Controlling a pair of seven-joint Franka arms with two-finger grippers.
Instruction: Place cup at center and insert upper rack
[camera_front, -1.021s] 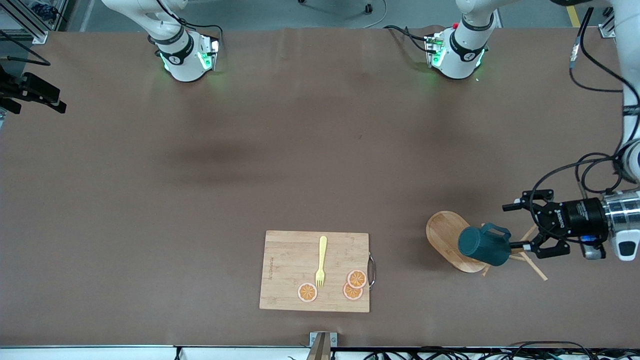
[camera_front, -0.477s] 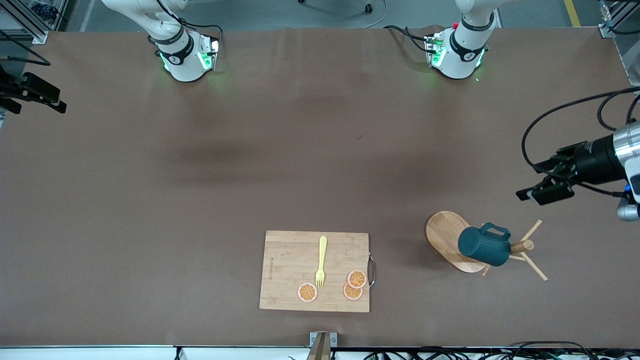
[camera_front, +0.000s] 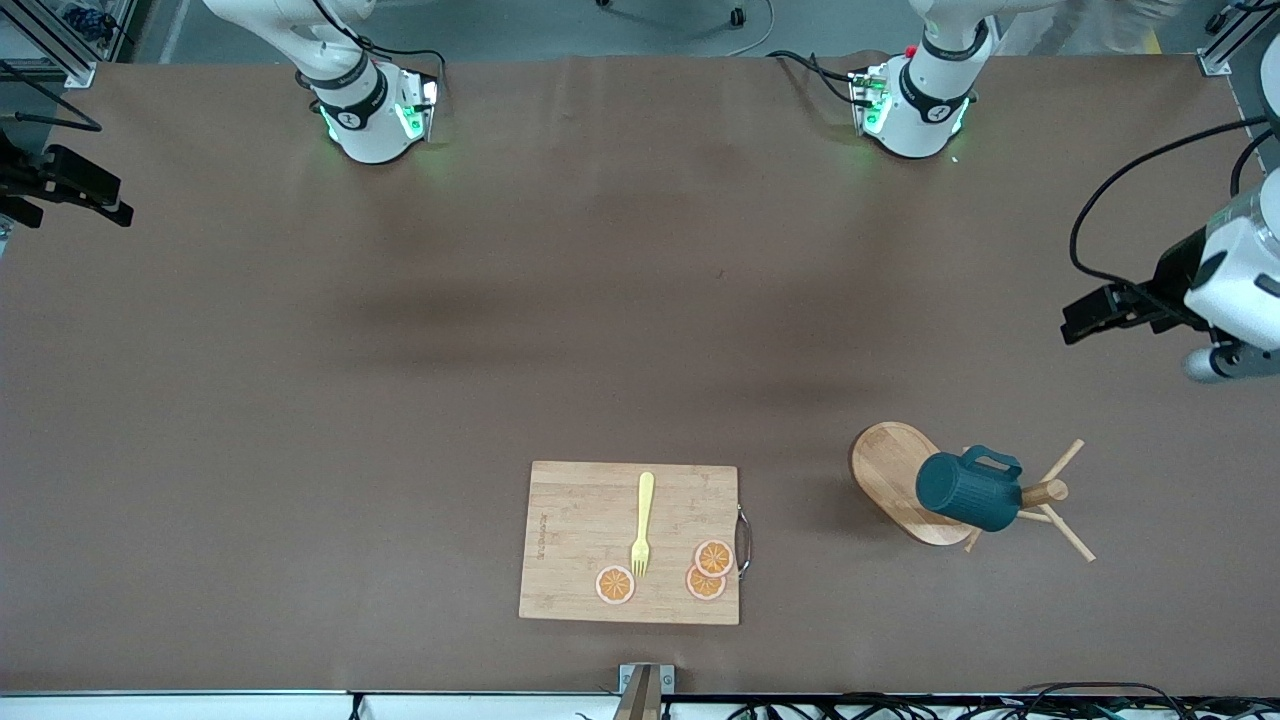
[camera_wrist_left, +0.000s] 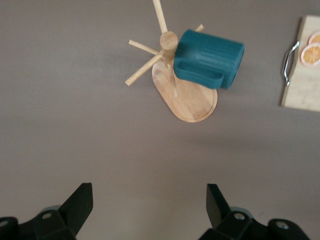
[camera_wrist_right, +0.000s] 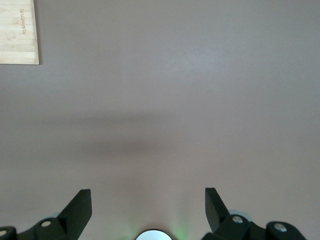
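Fingers of left gripper (camera_wrist_left: 149, 210) and right gripper (camera_wrist_right: 148, 210) are spread, empty; cup (camera_front: 967, 491), hung on tilted upper rack (camera_front: 905, 482), could be toppled by a careless grasp.

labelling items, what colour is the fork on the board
Pale yellow fork, clearest in the front view.

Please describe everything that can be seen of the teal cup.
The cup is small, dark teal, with smooth sides and a small loop handle of the same colour. It looks like ceramic or plastic. It hangs tilted on the wooden mug tree, up on the pegs beside the post, above the oval base. Its inside does not show. Only the tree touches it; no claw holds it. It is toward the left arm's end of the table, beside the cutting board.
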